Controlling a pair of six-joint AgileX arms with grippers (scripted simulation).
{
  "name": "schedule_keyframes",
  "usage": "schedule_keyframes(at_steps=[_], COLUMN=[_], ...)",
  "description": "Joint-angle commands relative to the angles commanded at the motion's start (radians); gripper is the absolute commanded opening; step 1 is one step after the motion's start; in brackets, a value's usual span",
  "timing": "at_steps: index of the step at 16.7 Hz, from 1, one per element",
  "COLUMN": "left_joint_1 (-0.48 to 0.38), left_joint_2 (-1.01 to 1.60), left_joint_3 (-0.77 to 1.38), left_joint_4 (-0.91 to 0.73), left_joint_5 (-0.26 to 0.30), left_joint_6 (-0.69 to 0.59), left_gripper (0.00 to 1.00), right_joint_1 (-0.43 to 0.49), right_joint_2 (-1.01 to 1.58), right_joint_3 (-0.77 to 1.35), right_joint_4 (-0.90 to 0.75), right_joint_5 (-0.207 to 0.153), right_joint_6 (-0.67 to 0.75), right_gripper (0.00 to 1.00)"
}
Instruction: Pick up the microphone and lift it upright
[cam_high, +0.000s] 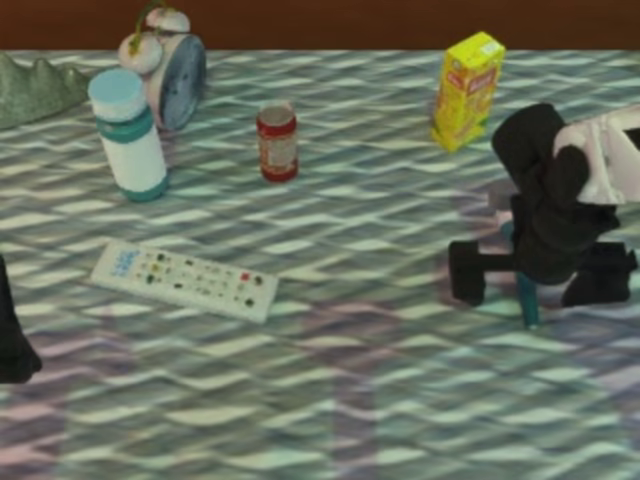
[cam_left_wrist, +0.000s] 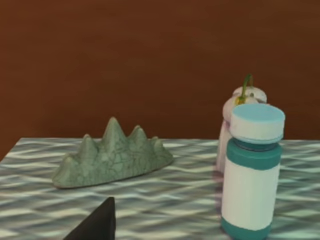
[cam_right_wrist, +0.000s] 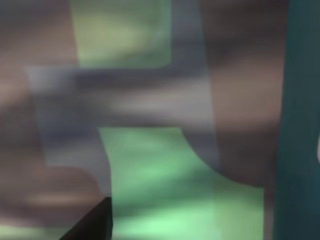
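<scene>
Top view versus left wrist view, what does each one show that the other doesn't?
Only the top view shows the right gripper spread open over the teal microphone at the table's right, plus the remote, red can and yellow box. Only the left wrist view shows the green ridged ornament whole. Both show the white bottle with the alarm clock behind it.
</scene>
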Motion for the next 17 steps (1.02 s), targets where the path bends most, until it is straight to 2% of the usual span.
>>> schedule_keyframes(at_steps=[9,17], left_joint_1=[0.0,0.0], left_joint_2=[0.0,0.0], left_joint_3=[0.0,0.0], left_joint_4=[0.0,0.0], left_joint_5=[0.0,0.0], left_joint_6=[0.0,0.0], left_gripper=[1.0,1.0], right_joint_1=[0.0,0.0], right_joint_2=[0.0,0.0], right_joint_3=[0.0,0.0], right_joint_4=[0.0,0.0], right_joint_5=[0.0,0.0], right_joint_6=[0.0,0.0], right_gripper=[0.02,0.0])
